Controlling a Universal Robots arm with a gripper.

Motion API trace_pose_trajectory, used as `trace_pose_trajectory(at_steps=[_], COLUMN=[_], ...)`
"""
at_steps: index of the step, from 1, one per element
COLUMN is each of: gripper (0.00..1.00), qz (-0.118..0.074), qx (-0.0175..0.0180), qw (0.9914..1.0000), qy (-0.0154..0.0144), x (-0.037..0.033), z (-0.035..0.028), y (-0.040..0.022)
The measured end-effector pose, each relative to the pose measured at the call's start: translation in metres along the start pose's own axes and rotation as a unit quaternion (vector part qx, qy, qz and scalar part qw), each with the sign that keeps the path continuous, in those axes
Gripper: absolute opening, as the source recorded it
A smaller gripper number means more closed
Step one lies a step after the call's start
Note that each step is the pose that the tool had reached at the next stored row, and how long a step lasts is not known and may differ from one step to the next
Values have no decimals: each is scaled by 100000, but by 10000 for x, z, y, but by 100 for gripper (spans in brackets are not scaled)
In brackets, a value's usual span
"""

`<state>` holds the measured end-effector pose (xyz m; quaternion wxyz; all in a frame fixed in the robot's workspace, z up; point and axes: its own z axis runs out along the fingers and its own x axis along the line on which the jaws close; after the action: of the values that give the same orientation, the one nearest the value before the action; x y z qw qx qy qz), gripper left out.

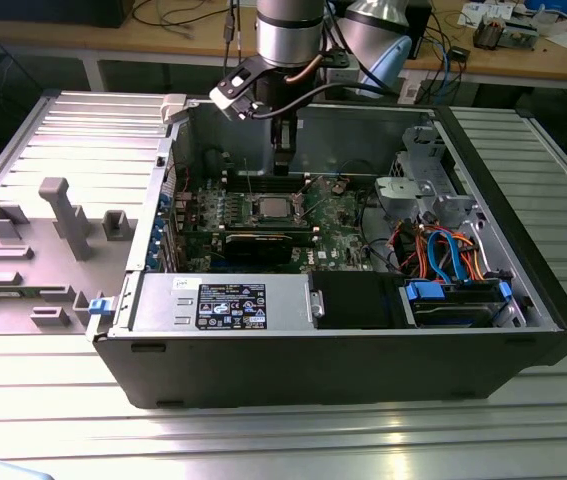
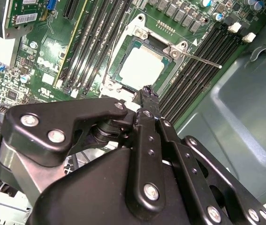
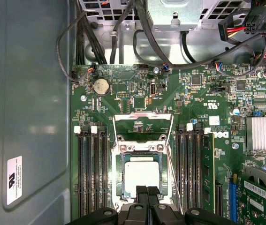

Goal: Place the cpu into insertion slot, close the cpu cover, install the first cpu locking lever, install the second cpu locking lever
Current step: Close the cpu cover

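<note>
place: we read this as a robotics lab or electronics workshop | evidence: we see an opened desktop computer case (image 1: 313, 352) lying on a ribbed aluminium table (image 1: 283, 440) under a robot arm (image 1: 293, 30) | grey fixture blocks (image 1: 63, 215) beside it | behind: a wooden workbench (image 1: 543, 62) strewn with cables (image 1: 163, 15)

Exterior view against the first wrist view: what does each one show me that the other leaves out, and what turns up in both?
Exterior view: the whole open computer case, the arm above it, and a grey tray on the exterior view's left. First wrist view: a coin battery and the raised metal cover beside the socket. Both: the green board, the chip lying in its socket, and the tool near it.
</note>
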<state>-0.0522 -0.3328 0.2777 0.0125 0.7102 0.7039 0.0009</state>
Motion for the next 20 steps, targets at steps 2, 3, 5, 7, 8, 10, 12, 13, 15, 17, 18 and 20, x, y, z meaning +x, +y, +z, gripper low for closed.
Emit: trace_pose_trajectory(at_steps=[2,3,5,7,8,10,12,13,15,17,18,20], gripper=[11,11,11,11,11,11,11,11,11,11,11,11], qz=[1,0,0,-5,-3,-1,-3,-6,0,0,-4,-3], qx=[1,1,0,0,-1,2,-1,1,1,-2,0,0], qw=[100000,100000,100000,100000,100000,100000,100000,100000,100000,100000,100000,100000], qy=[-1,-5,-2,-2,-2,-3,-3,-1,-3,-2,-2,-1], x=[0,0,0,0,0,0,1,0,1,1,1,1], z=[0,0,0,0,0,0,1,1,2,2,2,2], y=[0,0,1,10,14,27,66,80,100,112,117,127])
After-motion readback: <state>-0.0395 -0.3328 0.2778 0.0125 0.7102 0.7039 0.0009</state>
